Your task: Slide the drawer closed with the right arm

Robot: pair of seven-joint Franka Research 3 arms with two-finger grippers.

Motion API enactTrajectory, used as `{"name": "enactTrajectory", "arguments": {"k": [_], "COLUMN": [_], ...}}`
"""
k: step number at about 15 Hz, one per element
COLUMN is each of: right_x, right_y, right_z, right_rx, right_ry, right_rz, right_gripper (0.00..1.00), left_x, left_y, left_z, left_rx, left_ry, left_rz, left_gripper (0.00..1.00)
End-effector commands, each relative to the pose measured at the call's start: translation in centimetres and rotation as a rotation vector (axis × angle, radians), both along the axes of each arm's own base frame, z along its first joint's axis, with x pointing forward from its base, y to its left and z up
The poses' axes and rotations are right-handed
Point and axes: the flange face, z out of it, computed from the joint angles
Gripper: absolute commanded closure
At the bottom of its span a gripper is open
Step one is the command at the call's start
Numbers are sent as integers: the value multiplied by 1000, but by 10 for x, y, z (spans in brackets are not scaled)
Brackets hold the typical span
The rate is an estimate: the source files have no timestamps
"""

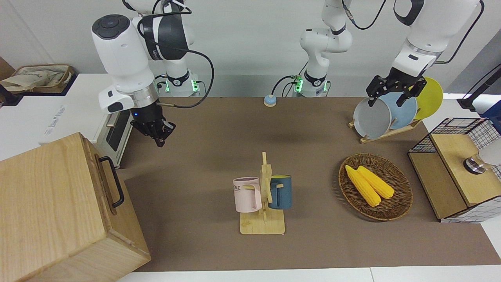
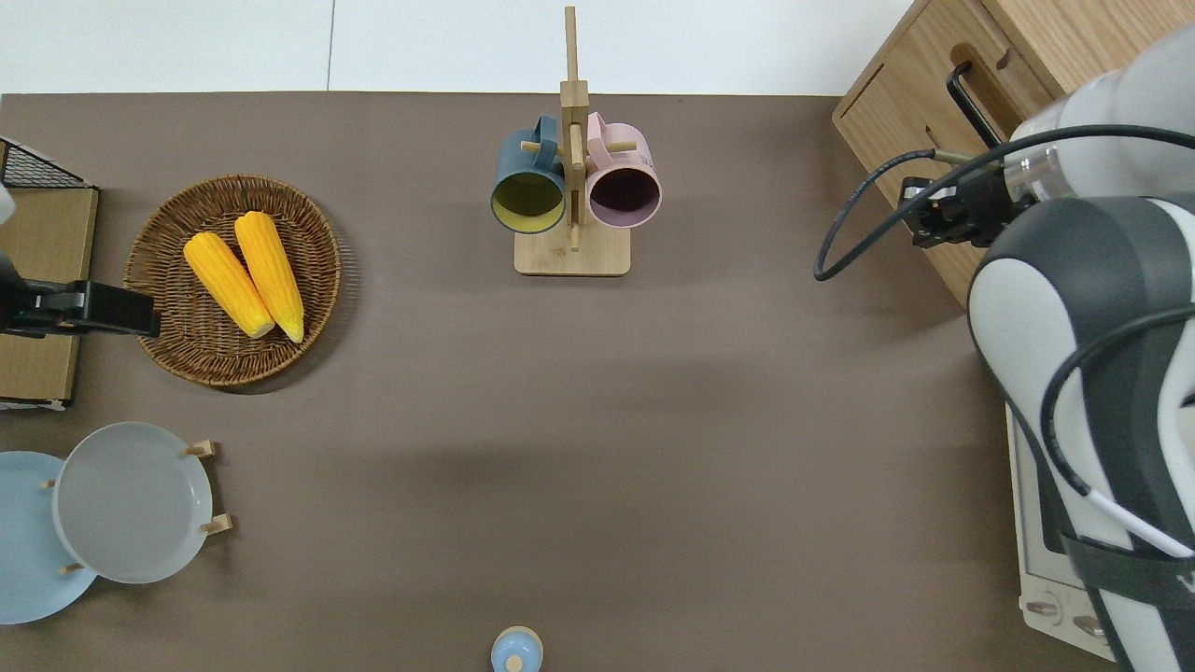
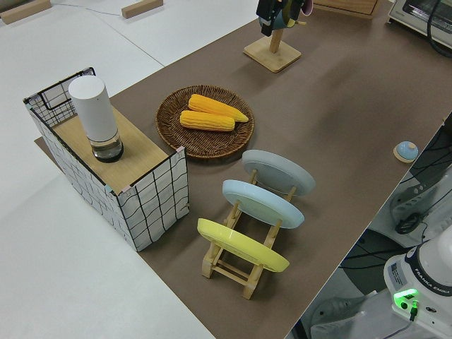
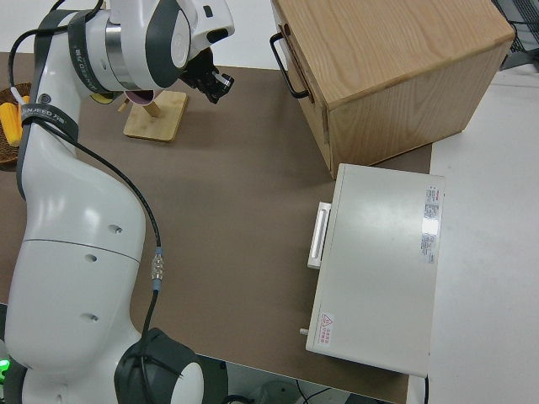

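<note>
Your right gripper [image 1: 159, 135] hangs in the air just beside the drawer [image 1: 105, 178] front, apart from its black handle [image 1: 113, 181]; its fingers are closed. The drawer sits flush in the cabinet [image 1: 51, 211]. Your left arm is parked.

Pale-wood drawer [image 1: 102, 184], black handle [image 1: 113, 181]; yellow corn [image 1: 368, 185]; pink mug [image 1: 247, 194], blue mug [image 1: 281, 192]; brown mat [image 1: 203, 156].
</note>
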Motion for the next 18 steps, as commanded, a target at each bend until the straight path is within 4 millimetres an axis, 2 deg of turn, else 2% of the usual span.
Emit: {"name": "enactTrajectory", "arguments": {"k": [1,4,7,9,15,16,17,18], "right_x": [-17,-24,-32,-37,-37,-37,-37,-36], "right_y": [-9,-14,-16,-17,-32,-32,-30,-30], "right_z": [18,33,37,46,50,49,49,48], "right_rx": [-93,-101,-85,-81,-2,-4,-7,-7], "right_ry": [20,1,32,20,4,4,1,3], "right_rz": [189,207,216,278,386,383,381,371], "right_gripper": [1000,1000,1000,1000,1000,984,862,796], "left_x": [4,4,4,4,4,4,4,4], "left_y": [0,0,0,0,0,0,0,0], "left_z": [2,2,3,2,2,3,3,3], "left_rx": [16,16,16,16,16,16,16,16], "left_ry": [-8,-8,-9,-8,-8,-9,-9,-9], "left_rz": [-8,-8,-8,-8,-8,-8,-8,-8], "left_gripper": [5,2,2,2,5,5,2,2]}}
